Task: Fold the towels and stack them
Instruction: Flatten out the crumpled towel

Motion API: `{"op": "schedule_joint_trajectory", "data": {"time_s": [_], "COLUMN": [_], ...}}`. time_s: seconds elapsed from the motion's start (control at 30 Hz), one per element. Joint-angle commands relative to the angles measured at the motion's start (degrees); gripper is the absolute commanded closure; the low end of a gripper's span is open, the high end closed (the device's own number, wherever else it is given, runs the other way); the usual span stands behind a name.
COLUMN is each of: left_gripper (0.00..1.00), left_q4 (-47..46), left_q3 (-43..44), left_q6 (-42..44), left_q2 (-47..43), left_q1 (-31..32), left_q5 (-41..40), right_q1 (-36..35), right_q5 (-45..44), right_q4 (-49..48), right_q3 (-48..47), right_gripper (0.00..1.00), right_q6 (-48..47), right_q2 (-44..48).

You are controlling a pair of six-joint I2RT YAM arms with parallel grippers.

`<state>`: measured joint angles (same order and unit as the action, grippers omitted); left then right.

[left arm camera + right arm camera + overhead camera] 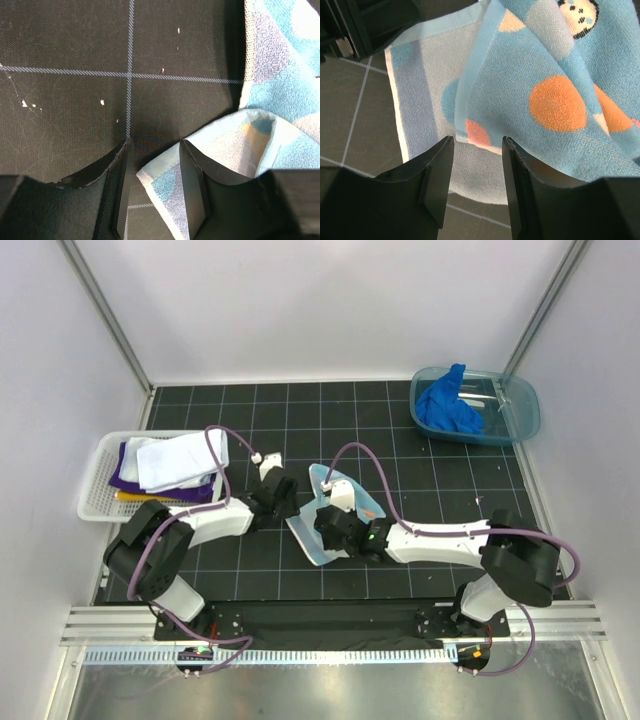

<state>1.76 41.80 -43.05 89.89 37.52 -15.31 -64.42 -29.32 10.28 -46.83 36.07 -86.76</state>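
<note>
The spotted towel (325, 483) lay partly folded on the black mat (400, 450) between the two arms. The left gripper (152, 145) and right gripper (477, 142) hung at its edges, jaws apart and clamping nothing. Other towels (170, 460) sat in the basket (95, 490) at left.

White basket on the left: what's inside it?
A folded white towel lies on top, over a purple towel, with a yellow edge showing beneath. Anything lower in the basket is covered.

Nothing legible shows: no text, labels, brands or numbers.
</note>
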Motion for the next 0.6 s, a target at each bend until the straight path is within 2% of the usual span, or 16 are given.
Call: {"op": "schedule_joint_trajectory", "data": {"time_s": [0.0, 0.33, 0.4, 0.43, 0.47, 0.57], "left_gripper": [0.55, 0.51, 0.5, 0.51, 0.5, 0.5], "left_q4": [0.3, 0.8, 1.5, 1.8, 2.4, 3.1], "left_q3": [-2.8, -5.5, -5.7, -5.7, -5.6, -5.6], "left_q6": [-2.7, -2.2, -1.7, -1.4, -0.9, -0.2], "left_q2": [1.0, -2.8, -4.1, -4.6, -5.6, -7.1], "left_q1": [1.3, 1.4, 1.4, 1.4, 1.4, 1.3], "left_q5": [-2.4, -2.4, -2.3, -2.1, -1.9, -0.9], "right_q1": [-0.1, -0.1, 0.0, 0.0, -0.1, -0.1], "right_q5": [-3.6, -1.1, -2.2, -2.4, -2.7, -2.8], "right_q4": [-6.2, -12.3, -11.5, -11.2, -11.1, -10.8], "right_q3": [-0.1, -0.1, -0.1, 0.0, 0.2, 1.1], "right_gripper": [0.49, 0.46, 0.51, 0.55, 0.63, 0.72], "right_q6": [0.0, 1.4, 2.9, 3.5, 4.2, 4.9], "right_q2": [-0.5, -10.4, -11.1, -11.0, -10.5, -8.1]}}
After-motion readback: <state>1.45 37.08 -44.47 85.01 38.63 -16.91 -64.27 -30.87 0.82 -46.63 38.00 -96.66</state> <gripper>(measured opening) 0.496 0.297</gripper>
